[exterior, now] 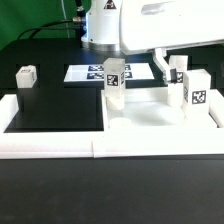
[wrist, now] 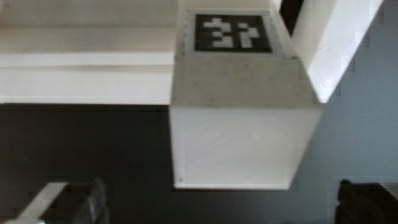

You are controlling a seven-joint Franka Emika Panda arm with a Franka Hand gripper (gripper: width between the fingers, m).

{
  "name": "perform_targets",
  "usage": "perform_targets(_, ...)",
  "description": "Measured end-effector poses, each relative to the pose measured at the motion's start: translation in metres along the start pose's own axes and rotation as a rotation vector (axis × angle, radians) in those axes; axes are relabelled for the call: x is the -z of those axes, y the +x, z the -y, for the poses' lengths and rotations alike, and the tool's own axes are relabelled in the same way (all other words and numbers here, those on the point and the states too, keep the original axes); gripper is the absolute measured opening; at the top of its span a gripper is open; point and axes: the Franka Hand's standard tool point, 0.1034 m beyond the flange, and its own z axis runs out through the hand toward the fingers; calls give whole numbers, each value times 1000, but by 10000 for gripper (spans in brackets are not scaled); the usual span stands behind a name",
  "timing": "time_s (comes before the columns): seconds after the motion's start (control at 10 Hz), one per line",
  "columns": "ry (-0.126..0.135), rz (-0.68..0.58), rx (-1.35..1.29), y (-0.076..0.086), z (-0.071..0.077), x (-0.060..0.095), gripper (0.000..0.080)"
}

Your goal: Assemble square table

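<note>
Well, my gripper (wrist: pixel 217 205) has its fingers (wrist: pixel 63 203) spread wide, pinching nothing. A white leg (wrist: pixel 246 110) sits just beyond the tips, in line with the gap, tagged end away from me, with dark bare table below its near edge. In the exterior view the tabletop (exterior: pixel 150 112) lies flat inside the low white wall (exterior: pixel 60 146). A second leg (exterior: pixel 113 82) stands upright by its corner on that view's left, and a third leg (exterior: pixel 25 76) sits well apart, further left.

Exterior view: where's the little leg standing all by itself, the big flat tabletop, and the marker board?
lone leg (exterior: pixel 25 76), exterior view, on its front face.
tabletop (exterior: pixel 150 116), exterior view, on its bare upper surface.
marker board (exterior: pixel 84 74), exterior view, on its left part.
</note>
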Motion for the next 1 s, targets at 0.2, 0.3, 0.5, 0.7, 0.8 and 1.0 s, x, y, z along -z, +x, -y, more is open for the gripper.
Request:
perform_targets(0.2, 17, 99, -17, -1, -1, -5, 649)
perform_targets(0.3, 32, 197, -30, -14, 2, -8, 649)
perform_targets(0.5, 44, 292, -52, -30, 9, -16, 649)
perform_targets(0.7, 45, 302, -57, -33, 9, -17, 649)
perform_targets(0.8, 44, 303, -57, -33, 9, -17, 649)
perform_targets(1.0, 44, 303, -58, -34, 9, -17, 388)
